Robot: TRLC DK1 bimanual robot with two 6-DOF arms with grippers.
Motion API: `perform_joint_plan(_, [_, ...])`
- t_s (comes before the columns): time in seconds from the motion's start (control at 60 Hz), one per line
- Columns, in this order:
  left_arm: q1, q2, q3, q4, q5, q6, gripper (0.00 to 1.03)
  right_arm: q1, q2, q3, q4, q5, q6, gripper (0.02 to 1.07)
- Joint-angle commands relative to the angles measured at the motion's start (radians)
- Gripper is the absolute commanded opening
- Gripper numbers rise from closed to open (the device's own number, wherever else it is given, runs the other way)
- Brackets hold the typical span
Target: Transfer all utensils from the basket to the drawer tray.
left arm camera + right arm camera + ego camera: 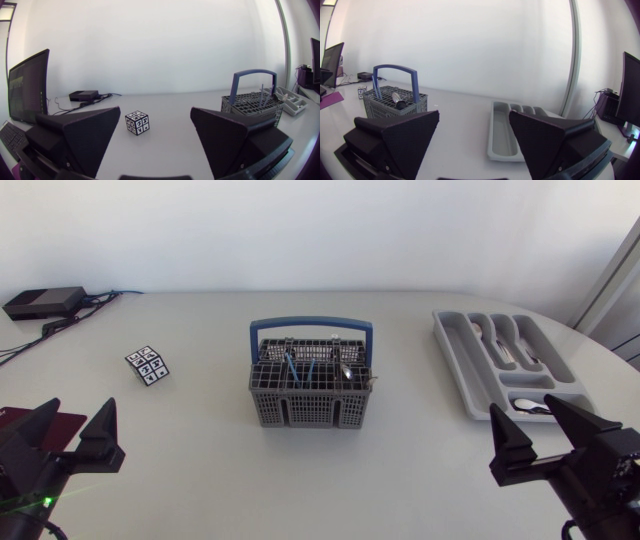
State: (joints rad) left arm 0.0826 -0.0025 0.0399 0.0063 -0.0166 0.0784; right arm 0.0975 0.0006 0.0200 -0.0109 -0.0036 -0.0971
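Note:
A grey cutlery basket (308, 395) with a blue handle stands mid-table; several utensils stick up inside it (318, 372). The basket (252, 102) lies ahead and off to one side of my left gripper, and the basket (395, 101) shows beyond my right gripper's finger. The grey drawer tray (470, 370) lies at the right with some cutlery (503, 340) in its slots; the tray (504, 136) is just ahead of my right gripper (474, 137). My left gripper (72, 438) rests open at the near left, my right gripper (545, 430) open at the near right. Both hold nothing.
A small cube with black-and-white markers (148, 365) sits left of the basket, ahead of my left gripper (137, 122). A black box with cables (45, 302) lies at the far left corner. A dark red flat item (60, 423) lies at the left edge.

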Motion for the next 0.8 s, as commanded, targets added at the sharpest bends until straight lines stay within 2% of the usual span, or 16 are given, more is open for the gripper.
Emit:
perform_joint_plan(0.0, [-0.003,-0.010,-0.037,-0.019,-0.009,-0.020,0.98,0.005,-0.005,-0.020,0.003,-0.004,0.020,1.03])
perform_joint_plan(0.55, [-0.006,-0.011,-0.017,0.004,-0.009,-0.019,0.98,0.019,-0.007,-0.018,0.009,0.001,0.019,1.03])
perform_joint_plan(0.783, [-0.009,0.059,0.068,0.027,-0.009,-0.022,0.98,0.030,-0.002,0.021,0.014,0.004,0.014,1.03])
